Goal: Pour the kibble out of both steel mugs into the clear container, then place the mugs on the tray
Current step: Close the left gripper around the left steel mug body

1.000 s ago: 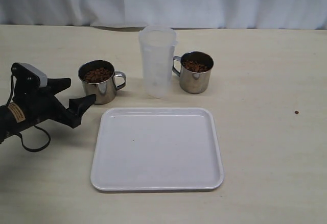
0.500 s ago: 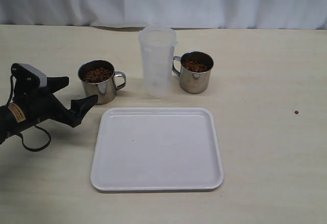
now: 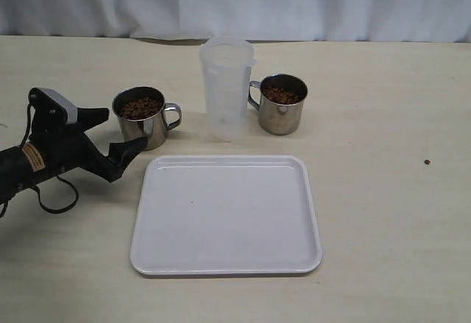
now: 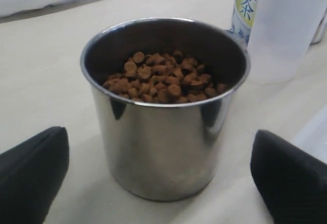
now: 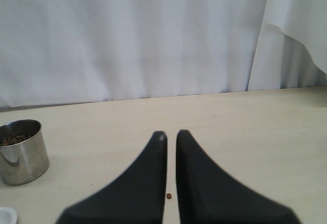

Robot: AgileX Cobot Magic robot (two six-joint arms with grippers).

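Now the left gripper (image 3: pixel 126 126) has edged closer to the left steel mug (image 3: pixel 141 119) than half a second ago, so that its spread fingers bracket the mug's near side. In the left wrist view both fingers (image 4: pixel 31 178) stand wide apart and grasp nothing. The left steel mug (image 4: pixel 166 117) is centred in the gap just ahead of the tips, and neither finger touches its wall. Kibble (image 4: pixel 161 81) fills that mug to a little below the rim. Beyond the mug, past the fingers' reach, stands the clear container (image 3: pixel 226 87), upright on the table (image 3: pixel 383 213). The tray (image 3: pixel 227 216) lies flat just beside the lower fingertip, apart from it.

Nothing else has moved since the earlier frames. The right steel mug (image 3: pixel 282 106) stands on the far side of the container from the left fingers, with kibble (image 3: pixel 282 96) in it.

The right gripper (image 5: pixel 171 134) is out of the exterior view. Its own camera shows the two fingers drawn nearly together with only a thin slit between them, clasping nothing. The right steel mug (image 5: pixel 20 153) stands well off to one side of those fingers. A stray pellet (image 5: pixel 168 196) lies on the table in line with the slit.
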